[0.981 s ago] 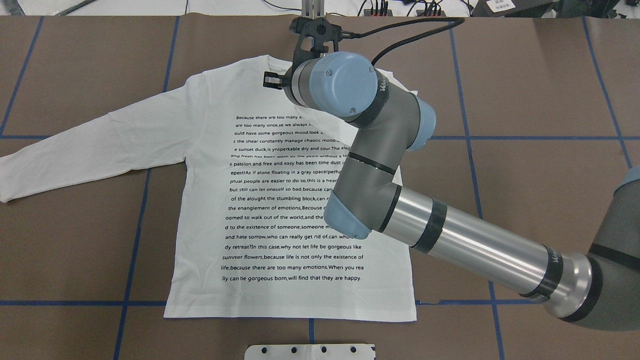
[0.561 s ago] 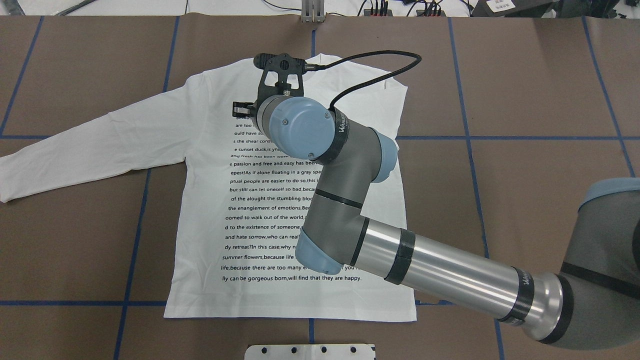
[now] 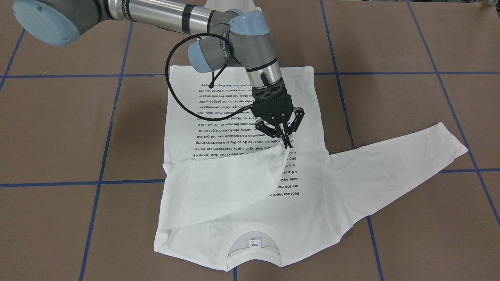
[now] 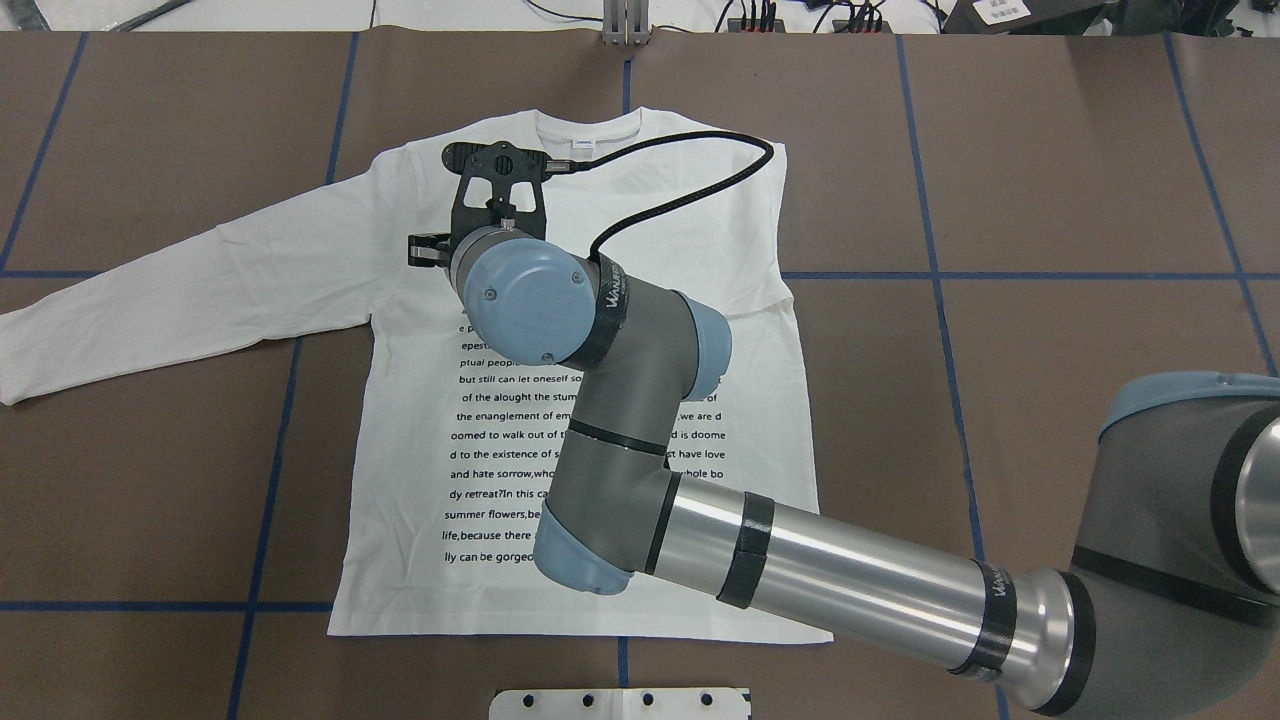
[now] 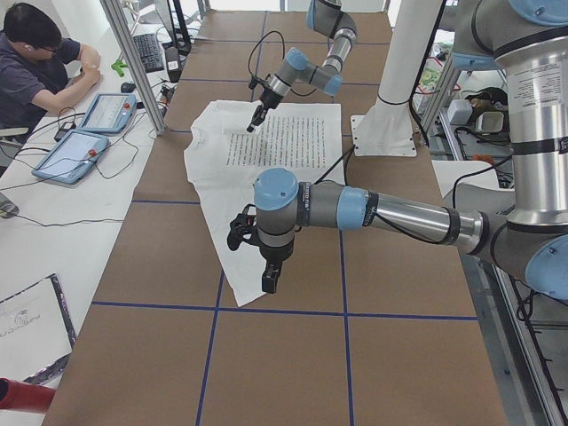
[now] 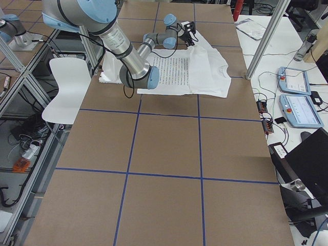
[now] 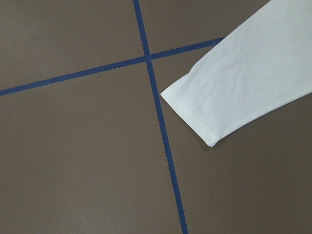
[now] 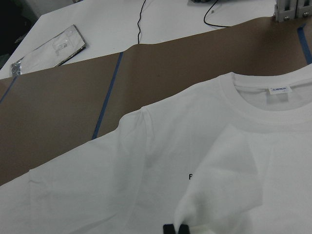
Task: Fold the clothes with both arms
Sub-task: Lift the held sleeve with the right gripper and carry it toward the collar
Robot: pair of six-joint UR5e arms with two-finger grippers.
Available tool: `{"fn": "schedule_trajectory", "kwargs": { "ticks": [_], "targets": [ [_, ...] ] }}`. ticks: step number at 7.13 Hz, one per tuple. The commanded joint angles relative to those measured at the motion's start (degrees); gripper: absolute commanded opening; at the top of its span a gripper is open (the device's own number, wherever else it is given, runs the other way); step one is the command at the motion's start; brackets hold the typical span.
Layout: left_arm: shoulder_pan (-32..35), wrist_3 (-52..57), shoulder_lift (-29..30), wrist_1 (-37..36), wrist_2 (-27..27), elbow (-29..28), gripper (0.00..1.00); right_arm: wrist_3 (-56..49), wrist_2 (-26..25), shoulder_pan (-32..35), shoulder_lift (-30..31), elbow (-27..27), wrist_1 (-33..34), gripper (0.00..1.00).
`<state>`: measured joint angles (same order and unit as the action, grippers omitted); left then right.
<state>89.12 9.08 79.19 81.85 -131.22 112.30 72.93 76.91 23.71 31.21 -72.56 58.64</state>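
Observation:
The white long-sleeved T-shirt lies flat, text side up, collar towards the far table edge. My right gripper is shut on the cuff of the right sleeve, which is drawn across the chest and covers the upper text lines. In the right wrist view its fingertips pinch white cloth below the collar and neck label. The left sleeve lies stretched out. My left gripper hovers over that sleeve's cuff; I cannot tell whether it is open.
The white pedestal base plate sits at the near table edge below the shirt's hem. Blue tape lines cross the brown table cover. An operator sits at a side desk with tablets. A white chair stands beside the table.
My right arm has moved left and towards the robot across the shirt, pulling the right sleeve over the chest. The shirt's body and left sleeve have stayed put.

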Motion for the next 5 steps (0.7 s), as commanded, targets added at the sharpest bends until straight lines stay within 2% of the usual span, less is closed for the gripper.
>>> {"fn": "schedule_trajectory", "kwargs": {
  "ticks": [1, 2, 3, 4, 5],
  "targets": [
    [0.0, 0.2, 0.0, 0.1, 0.0, -0.5, 1.0, -0.6, -1.2, -2.2, -0.4, 0.6, 0.0, 0.0],
    [0.0, 0.1, 0.0, 0.2, 0.0, -0.7, 1.0, -0.9, -1.1, -3.0, -0.3, 0.7, 0.0, 0.0],
    [0.0, 0.1, 0.0, 0.1, -0.1, -0.7, 1.0, -0.9, -0.8, -3.4, -0.4, 0.7, 0.0, 0.16],
    [0.0, 0.1, 0.0, 0.2, 0.0, -0.7, 1.0, -0.8, -0.8, -3.8, -0.4, 0.7, 0.1, 0.47],
    [0.0, 0.1, 0.0, 0.2, 0.0, -0.7, 1.0, -0.9, -0.9, -4.1, -0.4, 0.7, 0.3, 0.64]
  ]
}}
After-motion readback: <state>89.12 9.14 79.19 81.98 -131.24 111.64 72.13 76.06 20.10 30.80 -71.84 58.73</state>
